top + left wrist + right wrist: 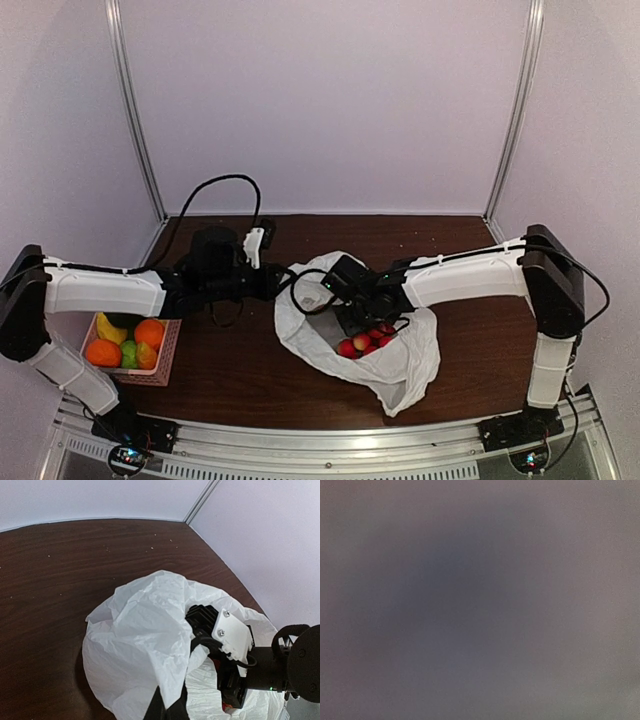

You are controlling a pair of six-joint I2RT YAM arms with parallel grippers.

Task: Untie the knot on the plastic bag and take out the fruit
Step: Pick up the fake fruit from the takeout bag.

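Note:
The white plastic bag (400,370) lies open in the middle of the table, and no knot shows on it. My left gripper (283,282) is shut on the bag's left edge and holds it up; in the left wrist view a sheet of the plastic bag (135,645) runs down into the pinched left gripper (172,702). My right gripper (358,322) reaches down into the bag's mouth, right over several small red fruit (362,343). Its jaws are hidden there, and the right wrist view is only a grey blur.
A pink basket (165,350) stands at the near left, beside the left arm. It holds two oranges (150,332), a banana (108,328) and a green fruit (130,352). White walls close the table at the back and sides.

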